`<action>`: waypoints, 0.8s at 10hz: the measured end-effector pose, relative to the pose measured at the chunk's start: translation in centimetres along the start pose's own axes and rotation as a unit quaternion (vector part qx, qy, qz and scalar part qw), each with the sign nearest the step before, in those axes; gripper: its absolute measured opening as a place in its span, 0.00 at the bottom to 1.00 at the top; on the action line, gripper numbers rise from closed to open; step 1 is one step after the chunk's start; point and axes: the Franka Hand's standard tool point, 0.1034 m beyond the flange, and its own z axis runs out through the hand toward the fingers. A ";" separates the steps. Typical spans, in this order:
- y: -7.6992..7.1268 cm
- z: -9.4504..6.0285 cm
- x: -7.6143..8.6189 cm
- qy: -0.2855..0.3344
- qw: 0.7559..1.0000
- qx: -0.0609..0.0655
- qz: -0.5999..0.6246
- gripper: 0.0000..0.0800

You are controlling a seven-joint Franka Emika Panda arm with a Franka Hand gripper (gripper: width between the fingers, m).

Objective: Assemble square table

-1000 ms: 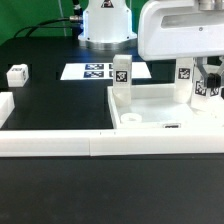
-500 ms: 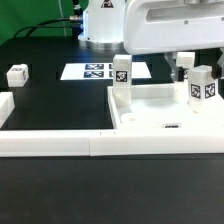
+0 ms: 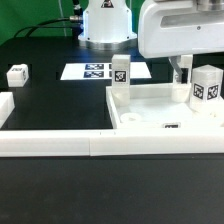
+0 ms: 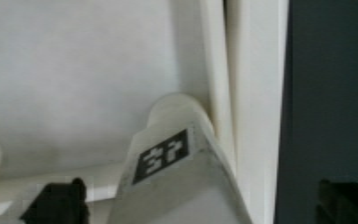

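The slab (image 3: 150, 108) is seen lying flat on the black tabletop (image 3: 60, 105), toward the exterior view's right, just behind a long white bar (image 3: 60, 143) that runs across the front. Three legs are stood upright on it: a far leg (image 3: 121, 72) at its far corner on the exterior view's left, a right leg (image 3: 207, 85) near its right edge, and another behind that one. The fingers (image 3: 183, 68) are held open just beside the right leg. In the wrist view the fingers (image 4: 55, 200) are spread wide to either side of that leg (image 4: 167, 155), and no contact with it can be made out. A loose leg (image 3: 17, 74) is left on the tabletop well apart, at the exterior view's left. The marker board (image 3: 95, 71) lies behind the slab.
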 end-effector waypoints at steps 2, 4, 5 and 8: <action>0.0 0.4 -0.3 -0.002 1.000 -0.001 0.001 0.81; 0.1 0.4 -0.3 -0.002 1.000 -0.001 0.001 0.70; 0.1 0.5 -0.3 -0.002 1.000 -0.001 0.001 0.53; 0.2 0.5 -0.3 -0.002 1.000 -0.002 -0.005 0.36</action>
